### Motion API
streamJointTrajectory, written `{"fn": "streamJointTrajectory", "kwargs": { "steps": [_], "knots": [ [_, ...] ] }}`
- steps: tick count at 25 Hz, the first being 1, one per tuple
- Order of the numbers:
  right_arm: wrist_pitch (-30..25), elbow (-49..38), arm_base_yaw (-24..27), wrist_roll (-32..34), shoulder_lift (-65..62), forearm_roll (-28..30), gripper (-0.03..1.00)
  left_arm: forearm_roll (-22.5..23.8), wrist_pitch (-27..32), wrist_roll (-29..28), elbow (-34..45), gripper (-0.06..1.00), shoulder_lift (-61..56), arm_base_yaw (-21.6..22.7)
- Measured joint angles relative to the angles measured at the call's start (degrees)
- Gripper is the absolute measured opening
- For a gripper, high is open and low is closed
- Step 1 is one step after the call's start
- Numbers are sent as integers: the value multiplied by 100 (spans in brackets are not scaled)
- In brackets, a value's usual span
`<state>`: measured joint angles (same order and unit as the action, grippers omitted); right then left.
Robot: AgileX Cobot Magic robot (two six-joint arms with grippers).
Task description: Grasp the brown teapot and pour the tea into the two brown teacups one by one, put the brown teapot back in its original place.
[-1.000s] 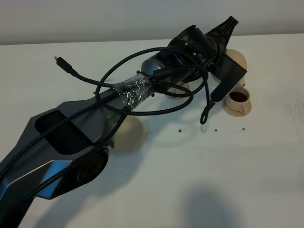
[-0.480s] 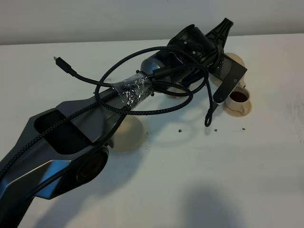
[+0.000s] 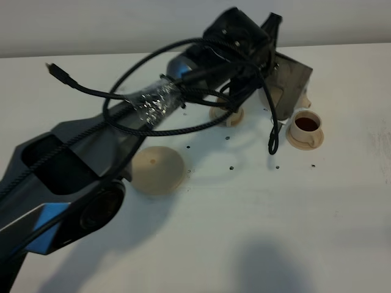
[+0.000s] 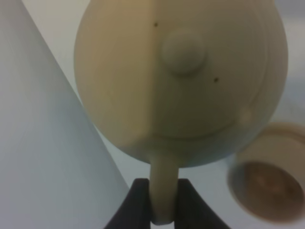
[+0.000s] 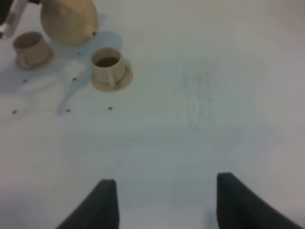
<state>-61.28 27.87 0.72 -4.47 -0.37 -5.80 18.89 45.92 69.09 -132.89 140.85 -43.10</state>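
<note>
My left gripper point(image 4: 164, 210) is shut on the loop handle of the brown teapot point(image 4: 181, 81), which hangs above the table between the two brown teacups. In the high view the arm and cables hide most of the teapot point(image 3: 270, 96). The right-hand teacup point(image 3: 305, 125) stands on its saucer with dark tea in it, and the other one shows beside the teapot's belly as the teacup point(image 4: 267, 183). The other teacup point(image 3: 226, 114) sits partly behind the cables, and as the teacup point(image 5: 29, 47) its inside looks pale. The wide saucer point(image 3: 157, 170) lies bare at the left. My right gripper point(image 5: 164, 205) is open and holds nothing.
The left arm point(image 3: 110, 134) stretches diagonally across the white table point(image 3: 256, 232), trailing looped black cables point(image 3: 272, 137) that dangle close to the filled cup. Small dark specks point(image 3: 232, 167) dot the table in front of the cups.
The left arm has swung left and back with the teapot, away from over the right-hand cup. The wide saucer is now fully uncovered. The right gripper has not moved.
</note>
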Motion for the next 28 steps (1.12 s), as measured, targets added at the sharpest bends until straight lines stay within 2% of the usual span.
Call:
{"fn": "streamJointTrajectory", "kwargs": {
  "steps": [5, 13, 18, 22, 28],
  "knots": [
    [0, 0, 0, 0, 0, 0, 45, -145, 526, -341, 0, 16, -212, 164],
    [0, 0, 0, 0, 0, 0, 45, -938, 998, -952, 0, 16, -462, 418],
    [0, 0, 0, 0, 0, 0, 45, -1434, 1497, -1184, 0, 16, -462, 611],
    [0, 0, 0, 0, 0, 0, 45, -1464, 1807, -1232, 0, 16, -462, 677],
    [0, 0, 0, 0, 0, 0, 45, -1495, 1868, -1262, 0, 16, -462, 677]
  ]
}}
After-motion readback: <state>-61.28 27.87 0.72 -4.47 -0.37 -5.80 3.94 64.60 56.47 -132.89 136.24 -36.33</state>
